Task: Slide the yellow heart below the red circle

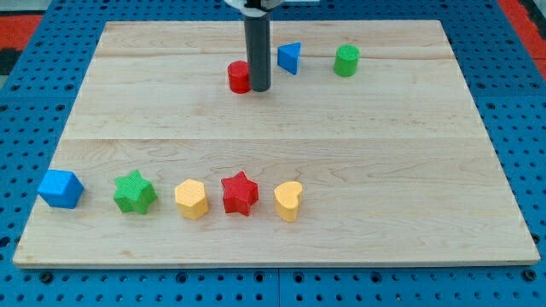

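The yellow heart (288,200) lies near the view's bottom, right of centre, at the right end of a row of blocks. The red circle (239,77) sits near the view's top, centre. My tip (259,89) stands right beside the red circle, touching or almost touching its right side. The rod rises from there to the view's top edge. The tip is far above the yellow heart in the view.
A blue triangle (289,58) and a green cylinder (346,60) lie right of the rod. Along the bottom row: a blue cube (60,188), a green star (135,193), a yellow hexagon (192,199), a red star (240,193). The wooden board (384,153) ends in blue pegboard.
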{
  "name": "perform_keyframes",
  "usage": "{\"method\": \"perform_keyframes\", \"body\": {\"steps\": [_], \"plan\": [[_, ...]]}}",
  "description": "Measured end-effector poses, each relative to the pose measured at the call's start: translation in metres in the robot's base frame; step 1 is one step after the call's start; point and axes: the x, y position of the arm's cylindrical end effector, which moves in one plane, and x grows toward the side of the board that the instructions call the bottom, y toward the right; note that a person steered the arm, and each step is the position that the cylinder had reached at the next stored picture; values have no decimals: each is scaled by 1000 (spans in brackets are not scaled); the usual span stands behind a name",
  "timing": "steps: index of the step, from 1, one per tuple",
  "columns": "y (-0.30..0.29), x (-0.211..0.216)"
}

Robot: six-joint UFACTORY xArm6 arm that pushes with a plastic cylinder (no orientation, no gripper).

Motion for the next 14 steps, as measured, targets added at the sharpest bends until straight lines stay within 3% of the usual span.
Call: {"method": "perform_keyframes", "body": {"steps": [2,3,5,6,8,9,11,12,14], "plan": [[-35,-13],[-8,4],[66,96],[68,117],[47,212],[34,225],[96,241],[68,283],[21,281]]}}
